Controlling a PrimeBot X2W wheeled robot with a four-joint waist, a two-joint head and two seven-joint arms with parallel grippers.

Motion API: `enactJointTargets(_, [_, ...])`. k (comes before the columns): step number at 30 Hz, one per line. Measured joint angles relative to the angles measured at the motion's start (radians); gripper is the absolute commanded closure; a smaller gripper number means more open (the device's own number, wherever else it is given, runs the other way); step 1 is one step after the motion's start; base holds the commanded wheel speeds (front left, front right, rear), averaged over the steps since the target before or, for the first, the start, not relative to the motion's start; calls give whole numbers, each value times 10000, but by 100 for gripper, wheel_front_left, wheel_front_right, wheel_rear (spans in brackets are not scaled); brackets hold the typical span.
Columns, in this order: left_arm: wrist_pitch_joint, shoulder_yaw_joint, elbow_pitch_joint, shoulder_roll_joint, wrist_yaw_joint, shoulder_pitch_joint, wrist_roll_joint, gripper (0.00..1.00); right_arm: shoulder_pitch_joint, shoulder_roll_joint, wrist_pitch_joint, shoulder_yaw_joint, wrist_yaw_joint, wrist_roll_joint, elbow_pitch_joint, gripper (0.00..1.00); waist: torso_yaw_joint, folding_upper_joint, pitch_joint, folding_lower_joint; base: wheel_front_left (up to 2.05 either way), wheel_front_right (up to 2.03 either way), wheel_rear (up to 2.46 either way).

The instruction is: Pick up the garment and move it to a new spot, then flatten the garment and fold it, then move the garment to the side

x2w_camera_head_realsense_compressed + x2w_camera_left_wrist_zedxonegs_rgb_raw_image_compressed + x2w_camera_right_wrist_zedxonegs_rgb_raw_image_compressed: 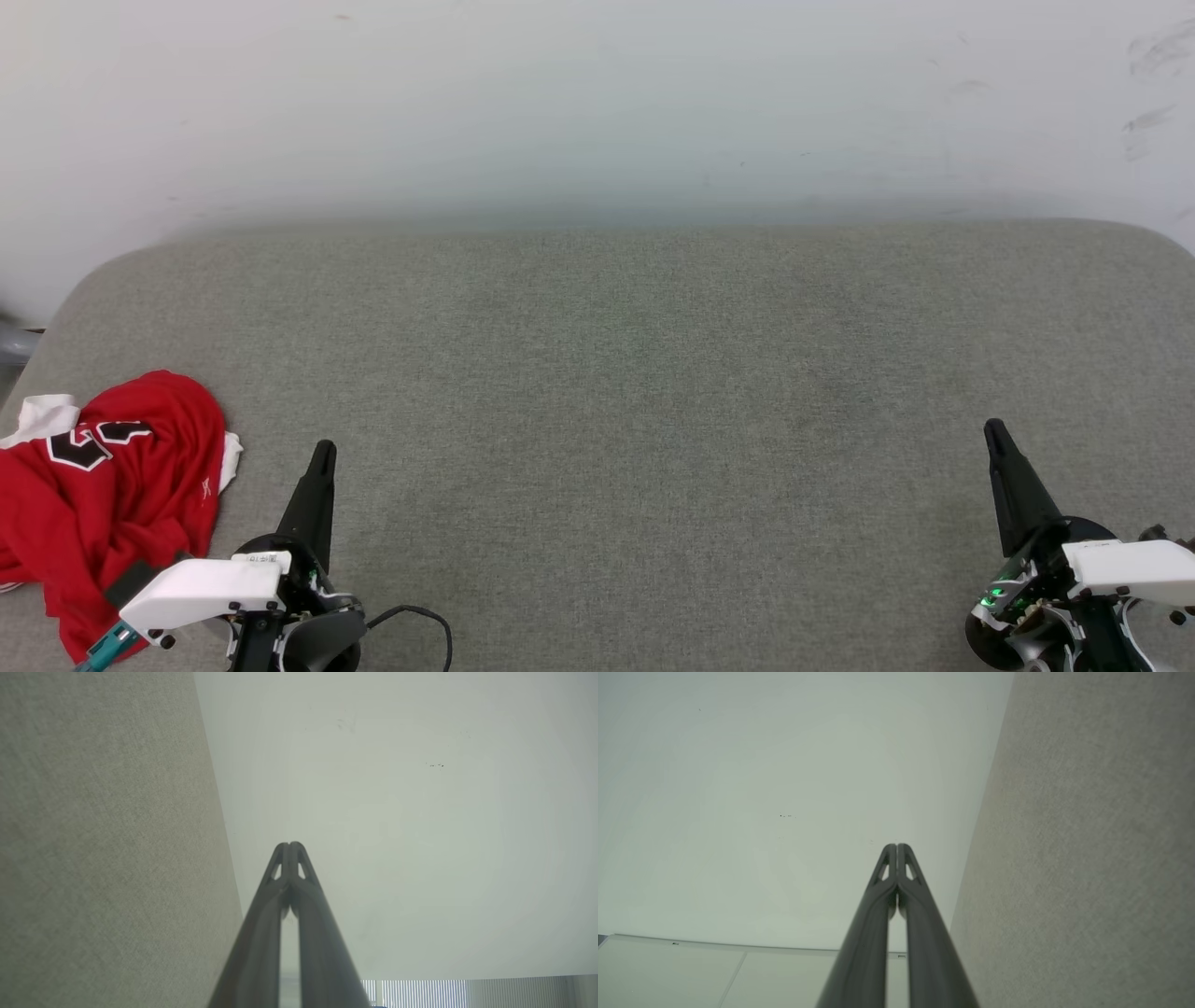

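The garment (103,504) is a crumpled red shirt with white sleeves and black white-edged lettering, heaped at the lower left of the grey padded surface (616,373). My left gripper (323,450) stands just to its right, apart from it, fingers pressed together and holding nothing. In the left wrist view the same gripper (289,845) points toward the white wall with its tips touching. My right gripper (993,427) rests at the lower right, far from the shirt, also shut and empty. In the right wrist view its tips (896,846) meet in front of the wall.
A white wall (597,103) rises behind the padded surface's far edge. The surface has rounded far corners. A black cable (420,621) loops beside my left wrist. A grey object (14,343) pokes in at the far left edge.
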Motion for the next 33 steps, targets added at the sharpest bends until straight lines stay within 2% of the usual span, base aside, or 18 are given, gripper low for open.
enactJointTargets(8, [0, 0, 0, 0, 0, 0, 0, 100, 0, 0, 0, 2, 0, -2, 0, 100, 0, 0, 0, 0, 0, 0, 0])
enactJointTargets(9, [-2, -6, 29, -2, 2, 12, 2, 0, 15, 0, 0, 4, 0, -2, 29, 0, 0, 0, 0, 0, 0, 0, 0])
enactJointTargets(14, [-52, -127, 270, -27, 6, 353, 2, 0, 375, 13, -75, 56, -2, -4, 267, 0, 0, 0, 1, 0, 0, 0, 0])
enactJointTargets(33, [-938, -1189, -1093, -25, 6, 372, 165, 0, 569, 17, -961, 660, -2, -213, -947, 0, 31, 0, 7, 0, 0, 0, 0])
